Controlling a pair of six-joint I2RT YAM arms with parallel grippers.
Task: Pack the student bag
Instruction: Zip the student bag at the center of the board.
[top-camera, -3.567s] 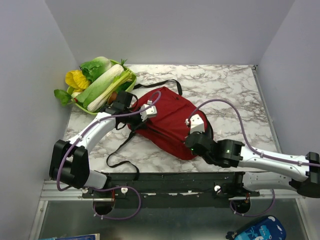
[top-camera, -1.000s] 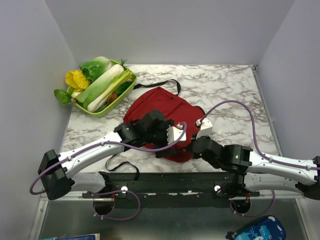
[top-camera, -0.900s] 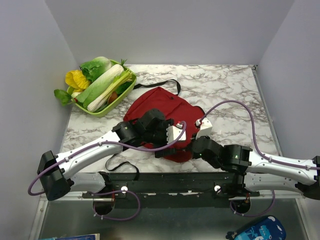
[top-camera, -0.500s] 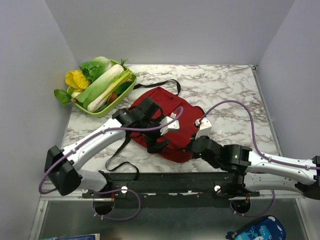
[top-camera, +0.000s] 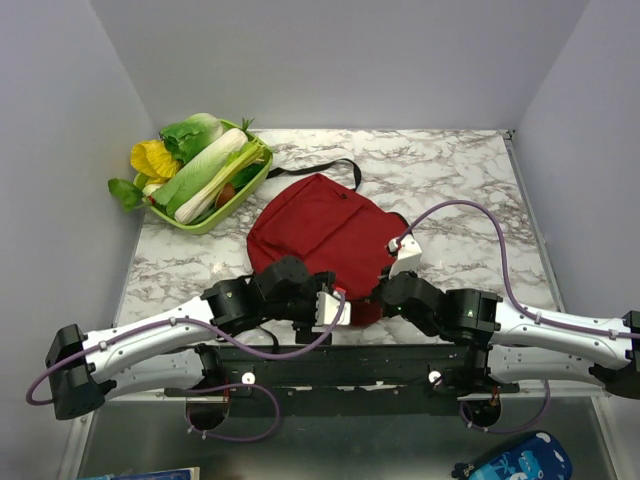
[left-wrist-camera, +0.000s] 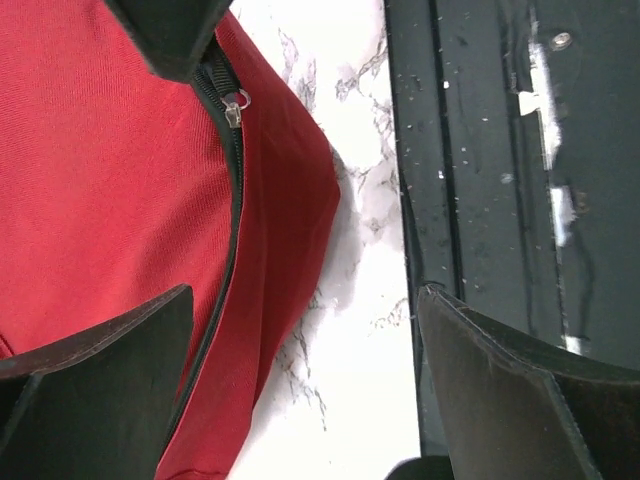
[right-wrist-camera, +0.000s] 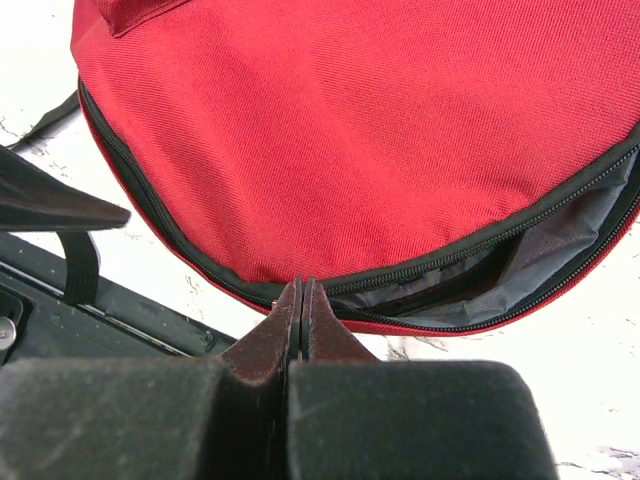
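Dark-red student bag (top-camera: 320, 225), zip mouth (right-wrist-camera: 520, 265) gaping | right gripper (right-wrist-camera: 302, 295) pinching its near zip edge, likely anchoring it | left gripper (left-wrist-camera: 305, 300) spread wide over its near corner, empty

Setting: robot test cell, probably a lab. Plain pale walls (top-camera: 330, 60) box in a marble-print table (top-camera: 460, 170). The left arm (top-camera: 150, 335) and right arm (top-camera: 545, 325) are bolted to a black rail (top-camera: 360, 362) at its near edge.
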